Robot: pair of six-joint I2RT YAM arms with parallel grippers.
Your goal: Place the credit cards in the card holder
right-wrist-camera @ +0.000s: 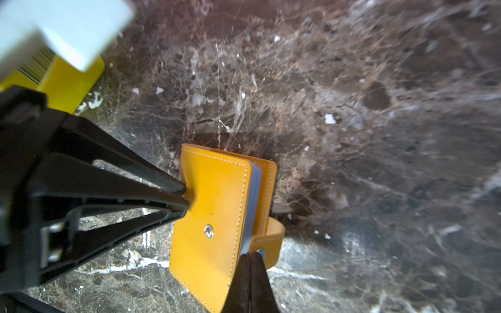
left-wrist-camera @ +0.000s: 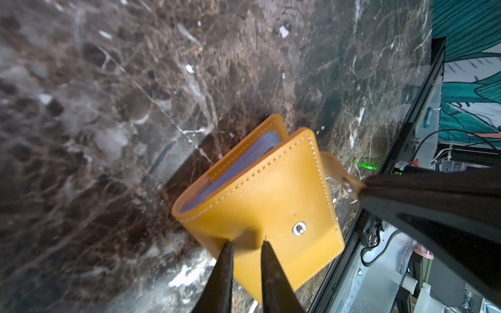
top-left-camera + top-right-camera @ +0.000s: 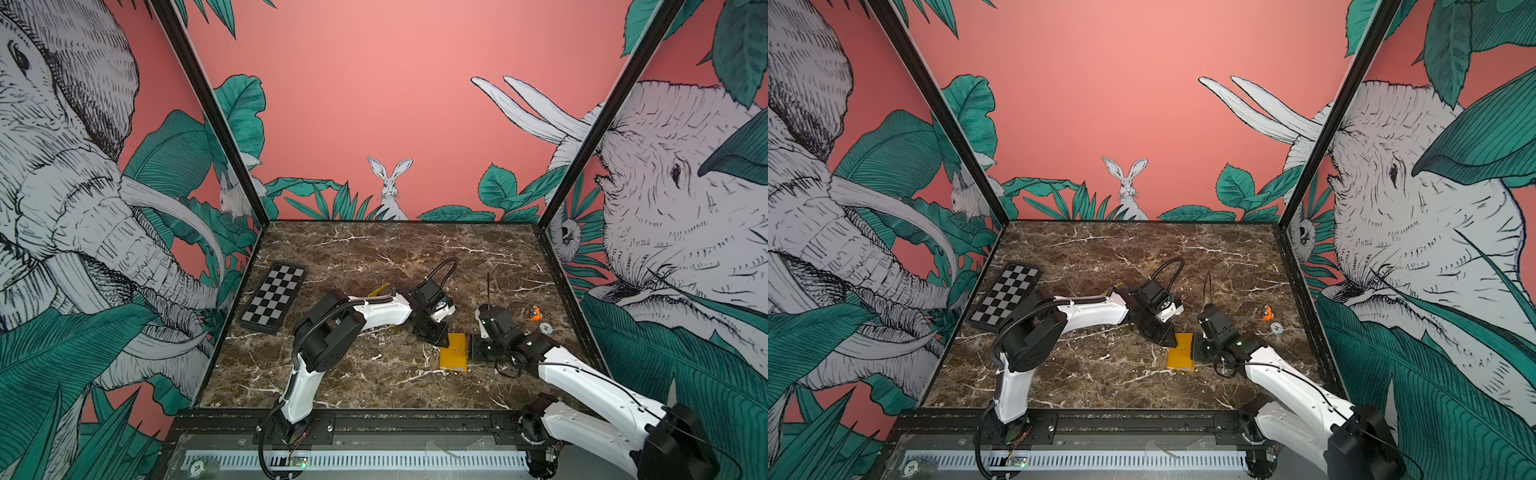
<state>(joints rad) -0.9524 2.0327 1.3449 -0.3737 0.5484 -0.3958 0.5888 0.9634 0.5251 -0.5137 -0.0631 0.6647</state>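
The card holder (image 3: 454, 353) (image 3: 1179, 353) is an orange-yellow wallet lying folded on the marble top, right of centre. My left gripper (image 2: 247, 242) (image 3: 444, 341) is pinched on the cover's spine edge, which is dented between the fingertips (image 1: 182, 192). My right gripper (image 1: 250, 254) (image 3: 470, 350) is shut on the end of the snap tab (image 2: 344, 177), which is lifted off the table. Grey-blue layers (image 1: 253, 206) show between the covers; I cannot tell whether they are sleeves or cards. The credit cards are not in view as a stack.
A checkerboard plate (image 3: 274, 297) lies at the left wall. A bright yellow tray (image 3: 380, 289) (image 1: 62, 81) sits mostly hidden behind the left arm. A small orange object (image 3: 535, 312) and a small round white one (image 3: 545, 328) lie near the right wall.
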